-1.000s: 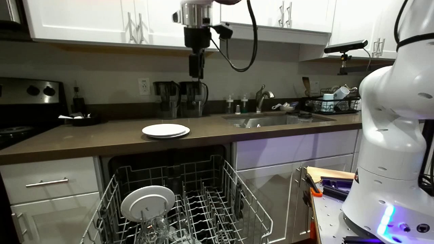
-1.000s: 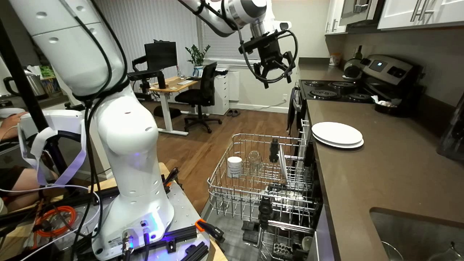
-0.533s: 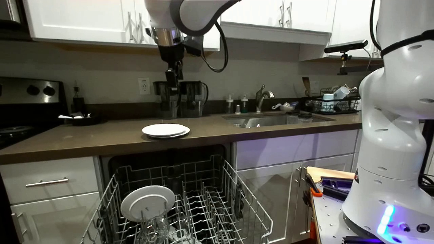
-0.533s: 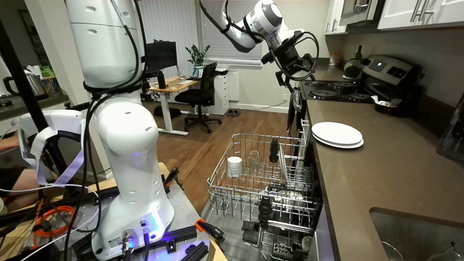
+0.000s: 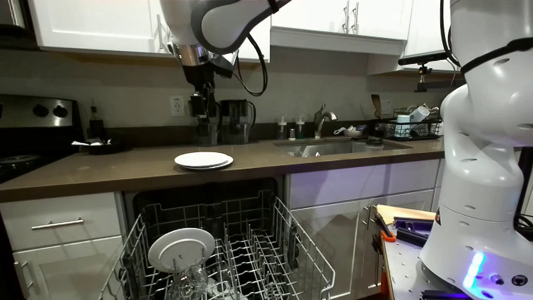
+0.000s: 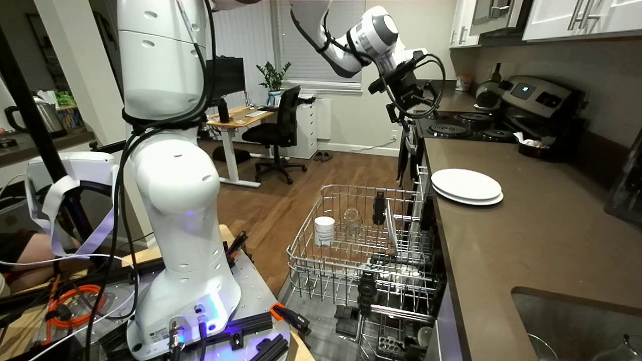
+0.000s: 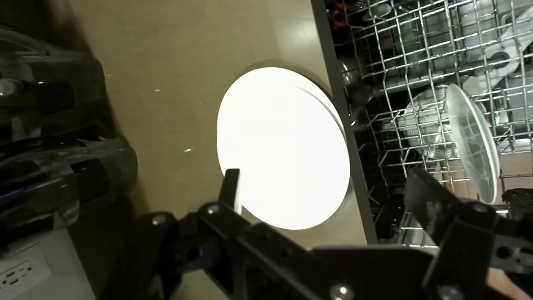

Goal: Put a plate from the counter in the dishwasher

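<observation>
End effector (image 7: pixel 322 178) spread; at the front edge of the surface (image 6: pixel 541 240), best pinch the upper plate (image 6: pixel 466 184) alone.

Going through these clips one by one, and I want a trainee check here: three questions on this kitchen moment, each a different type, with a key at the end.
1. Multiple choice. The gripper is:
a) shut on a plate
b) open, holding nothing
c) out of view in every picture

2. Count. How many white plates show in the stack on the brown countertop?

3. True or false. The dishwasher has its wire rack pulled out, with a tilted plate standing in it.

Key: 1. b; 2. two, the lower one's rim showing past the upper; 3. true.
</observation>
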Controlling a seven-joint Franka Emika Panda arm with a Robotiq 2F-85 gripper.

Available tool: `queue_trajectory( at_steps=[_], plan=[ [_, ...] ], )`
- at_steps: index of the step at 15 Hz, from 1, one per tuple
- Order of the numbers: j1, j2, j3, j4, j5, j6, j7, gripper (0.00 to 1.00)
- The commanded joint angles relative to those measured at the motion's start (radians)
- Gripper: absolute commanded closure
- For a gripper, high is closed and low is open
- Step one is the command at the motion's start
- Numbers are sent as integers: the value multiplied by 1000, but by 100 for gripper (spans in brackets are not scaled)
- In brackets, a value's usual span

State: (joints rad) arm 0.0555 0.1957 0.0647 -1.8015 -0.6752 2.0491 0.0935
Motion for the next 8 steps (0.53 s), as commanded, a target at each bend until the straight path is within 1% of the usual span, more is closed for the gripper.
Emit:
queue_trajectory(
  at_steps=[1, 5, 8],
  plan=[
    [28, 54, -30, 21, -52, -57, 76, 0],
    [46, 172, -49, 66, -91, -55, 143, 0],
    [81, 275, -74, 138, -151, -64, 227, 0]
  ],
)
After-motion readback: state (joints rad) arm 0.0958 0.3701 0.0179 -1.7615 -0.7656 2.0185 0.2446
